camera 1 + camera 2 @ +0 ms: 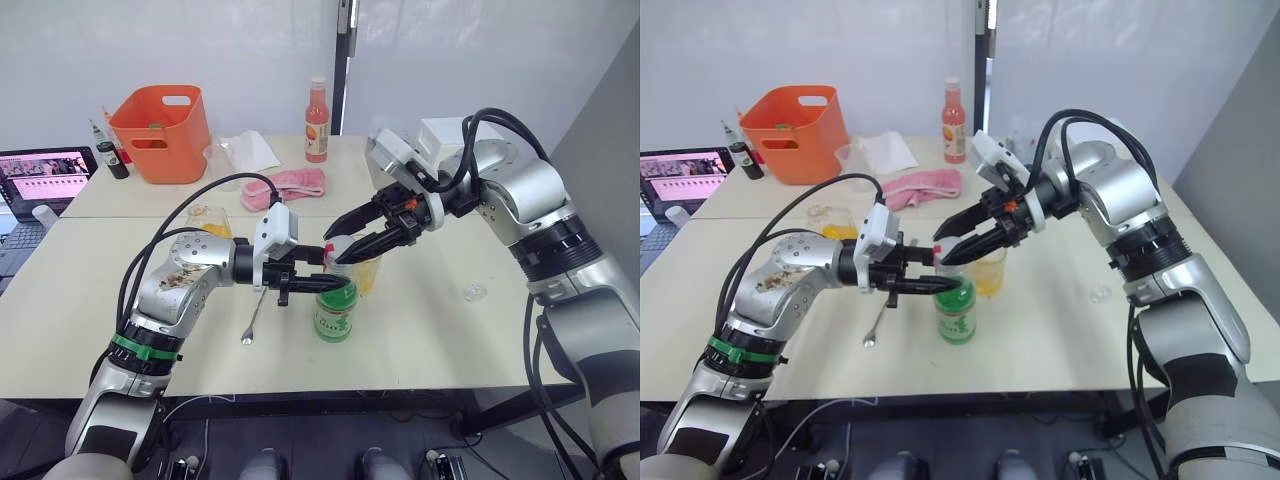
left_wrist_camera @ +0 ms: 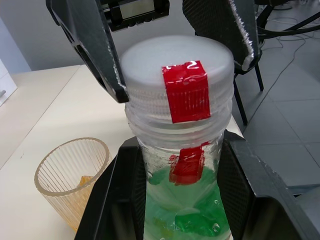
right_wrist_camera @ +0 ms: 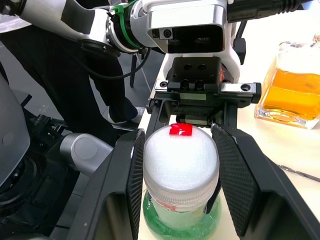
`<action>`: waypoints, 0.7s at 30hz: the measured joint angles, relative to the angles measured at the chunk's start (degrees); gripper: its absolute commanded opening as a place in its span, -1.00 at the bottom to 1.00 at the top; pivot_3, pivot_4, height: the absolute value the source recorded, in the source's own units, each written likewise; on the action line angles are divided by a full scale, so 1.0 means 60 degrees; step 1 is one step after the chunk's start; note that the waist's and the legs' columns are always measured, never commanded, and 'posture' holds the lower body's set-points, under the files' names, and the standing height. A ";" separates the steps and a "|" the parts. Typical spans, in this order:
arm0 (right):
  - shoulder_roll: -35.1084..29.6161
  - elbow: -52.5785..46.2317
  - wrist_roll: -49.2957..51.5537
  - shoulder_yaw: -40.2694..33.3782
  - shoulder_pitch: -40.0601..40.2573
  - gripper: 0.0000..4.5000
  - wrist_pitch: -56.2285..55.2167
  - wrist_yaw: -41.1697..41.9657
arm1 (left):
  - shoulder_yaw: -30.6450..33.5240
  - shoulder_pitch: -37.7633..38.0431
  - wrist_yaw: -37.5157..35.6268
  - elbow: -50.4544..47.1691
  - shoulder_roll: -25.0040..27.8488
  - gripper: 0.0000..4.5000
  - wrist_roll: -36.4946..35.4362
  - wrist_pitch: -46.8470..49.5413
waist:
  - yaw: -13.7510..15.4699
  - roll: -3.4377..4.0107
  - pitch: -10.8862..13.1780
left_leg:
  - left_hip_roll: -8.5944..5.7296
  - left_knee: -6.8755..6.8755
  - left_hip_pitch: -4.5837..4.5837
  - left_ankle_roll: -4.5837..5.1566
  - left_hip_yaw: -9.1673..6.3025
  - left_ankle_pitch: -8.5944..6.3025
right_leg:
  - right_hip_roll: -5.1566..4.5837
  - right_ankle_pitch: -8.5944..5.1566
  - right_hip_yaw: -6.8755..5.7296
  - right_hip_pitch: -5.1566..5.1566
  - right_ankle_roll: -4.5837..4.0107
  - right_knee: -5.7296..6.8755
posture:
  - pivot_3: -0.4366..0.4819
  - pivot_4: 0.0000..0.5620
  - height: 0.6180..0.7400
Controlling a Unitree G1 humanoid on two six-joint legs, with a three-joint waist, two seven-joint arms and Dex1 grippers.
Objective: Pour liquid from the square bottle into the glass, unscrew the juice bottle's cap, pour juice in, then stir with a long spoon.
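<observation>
The juice bottle (image 1: 334, 312) stands upright near the table's (image 1: 440, 330) middle, neck up, clamped at the neck by the left gripper (image 1: 322, 285). The right gripper (image 1: 338, 243) straddles the cap (image 3: 181, 157), fingers slightly apart; the glass (image 1: 367, 272) stands just behind

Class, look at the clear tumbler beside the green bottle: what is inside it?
The glass holds some yellow-orange liquid low down. Its ribbed wall and the left gripper, shut on the juice bottle, hide the exact level.
</observation>
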 measured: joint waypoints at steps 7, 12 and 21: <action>0.0167 -0.0140 0.0355 -0.1654 -0.0264 -0.28 0.0347 -0.0013 | -0.0005 -0.0068 -0.0049 0.0133 0.0032 -0.33 0.0043 -0.0086 | 0.0034 0.0005 0.0004 | -0.0003 -0.0001 0.0003 0.0001 -0.0007 -0.0001 | -0.0004 0.0000 -0.0010 0.0011 0.0001 -0.0005 | -0.05 -0.47 0.59; 0.0214 -0.0462 0.0389 -0.2214 -0.0266 -0.28 0.0484 -0.0011 | -0.0009 -0.0073 -0.0049 0.0161 0.0033 -0.33 0.0067 -0.0092 | 0.0013 0.0004 0.0004 | -0.0001 -0.0003 0.0042 0.0000 0.0000 -0.0001 | -0.0002 0.0000 -0.0006 0.0039 0.0001 0.0000 | -0.05 -0.47 0.59; -0.0144 -0.1262 -0.0089 -0.2593 0.0759 -0.28 0.0913 -0.0565 | -0.0036 -0.0060 -0.0017 0.0096 0.0020 -0.33 0.0068 -0.0095 | 0.0037 0.0003 0.0003 | -0.0005 -0.0003 0.0037 0.0000 0.0001 -0.0001 | -0.0008 0.0000 -0.0005 0.0038 0.0001 -0.0002 | -0.05 -0.47 0.59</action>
